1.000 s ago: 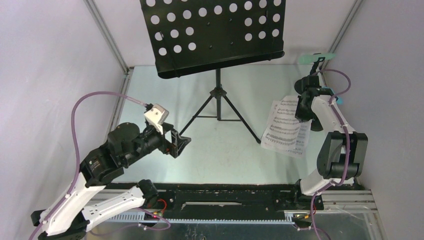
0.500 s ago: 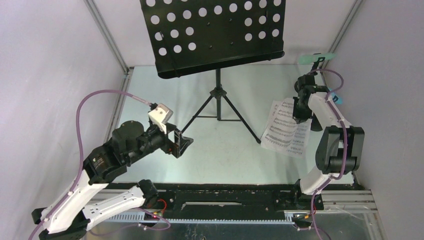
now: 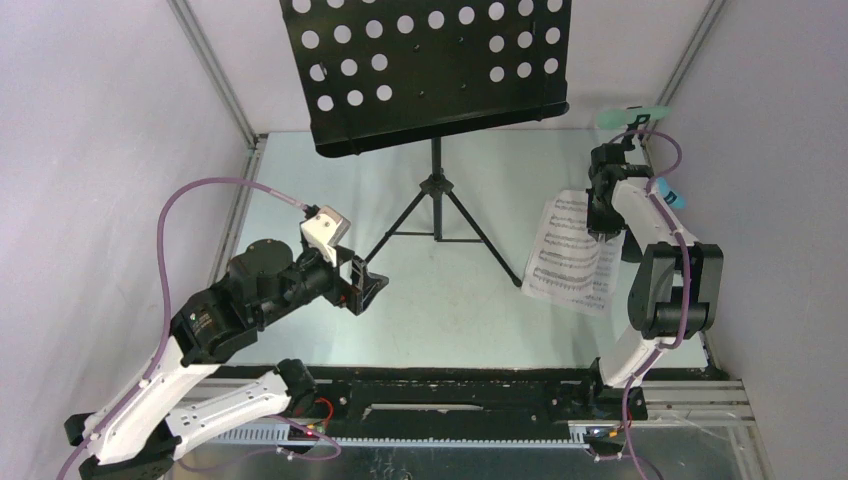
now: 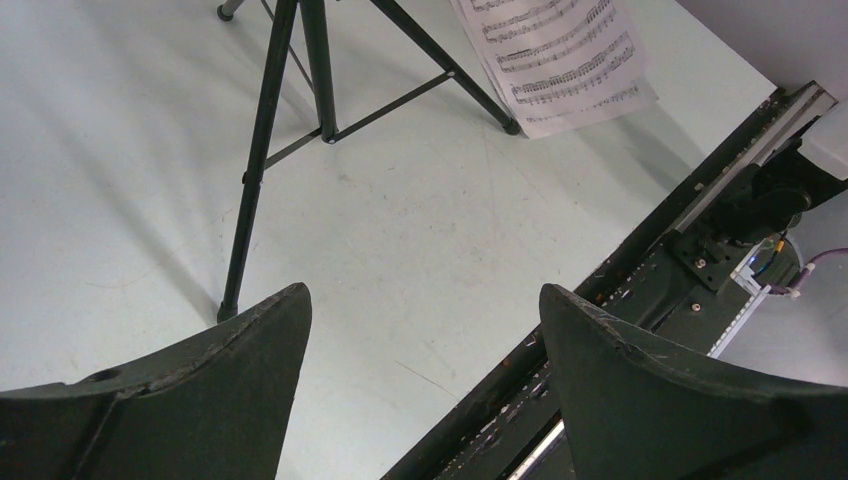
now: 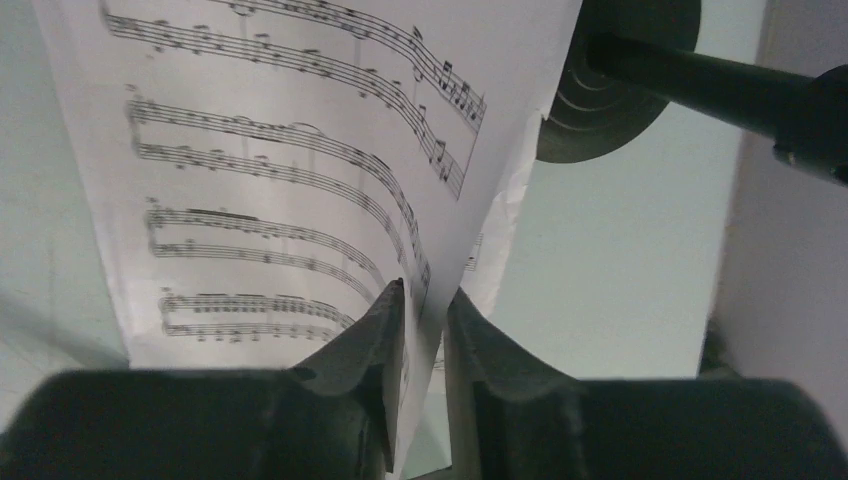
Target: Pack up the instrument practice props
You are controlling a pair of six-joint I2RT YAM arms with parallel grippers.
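**Edge Release in Progress**

The right gripper (image 5: 425, 300) is opening around the sheet-music pages (image 5: 280, 180) at their right edge, near the round-based mic holder. The sheets are extending away from the fingers. The left gripper (image 4: 422, 295) is hanging open, well apart. How many pages are between the fingers is unclear.

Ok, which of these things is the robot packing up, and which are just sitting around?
For the job:
black tripod music stand
white sheet-music pages, between the right gripper's opening fingers
mint-green toy microphone
blue toy microphone
black round-based mic holder

Just there:
purple cables
black rail by the arm bases
metal frame posts
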